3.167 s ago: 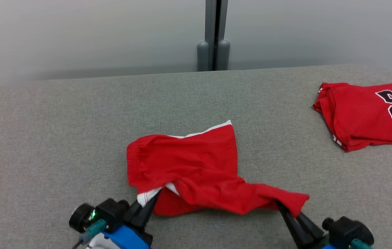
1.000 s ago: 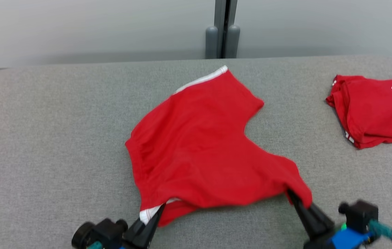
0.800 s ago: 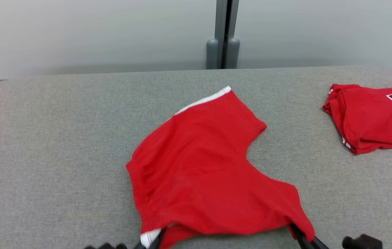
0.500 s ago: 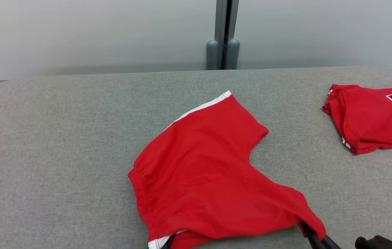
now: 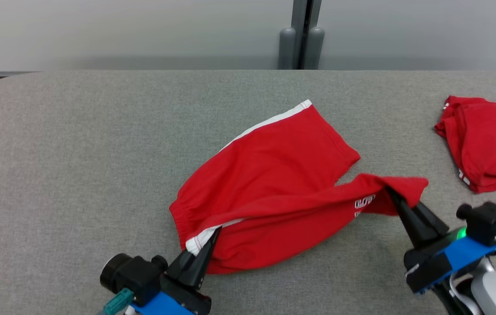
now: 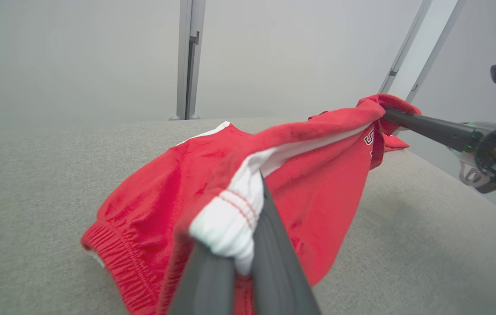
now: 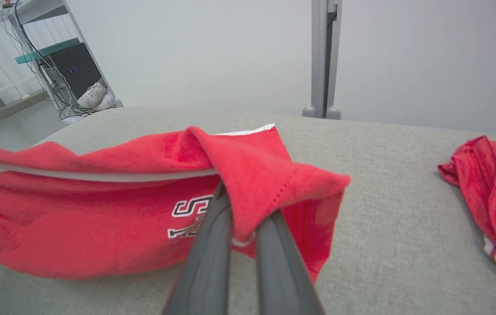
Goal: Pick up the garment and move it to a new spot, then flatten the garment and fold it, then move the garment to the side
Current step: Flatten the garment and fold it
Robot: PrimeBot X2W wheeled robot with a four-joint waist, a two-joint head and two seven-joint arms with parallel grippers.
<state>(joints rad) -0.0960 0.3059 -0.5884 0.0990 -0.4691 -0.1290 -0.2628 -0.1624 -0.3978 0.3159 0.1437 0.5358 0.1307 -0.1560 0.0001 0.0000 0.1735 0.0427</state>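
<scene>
- Head view: shorts (image 5: 274,175) sit mid-worktop (image 5: 77,153), with the far leg flat on the surface. The near edge is off the surface, strung between the two claws.
- Left claw (image 5: 213,234) is pressed together on the white-trimmed corner. Right claw (image 5: 390,192) pinches the other leg's hem.
- Half a second ago the shorts lay spread flat with the near edge drawn low toward the robot. Now that edge is raised and the right-hand leg has turned over, showing a printed mark.
- The camera has swung as well. The jersey (image 5: 488,148) shows further right, but it has not itself moved.
- Reading: flattening looks finished, and this is likely the start of the fold, near edge over far.
- Left wrist view: left claw (image 6: 241,258) is closed on the white band. The shorts (image 6: 178,183) rise in a ridge to the right claw (image 6: 388,114), with the waistband down on the worktop.
- Right wrist view: right claw (image 7: 241,227) has hem cloth draped over and between its fingers. The shorts (image 7: 77,218) hang as a curtain with the lettering facing the camera, and the jersey (image 7: 493,183) is well apart.
</scene>
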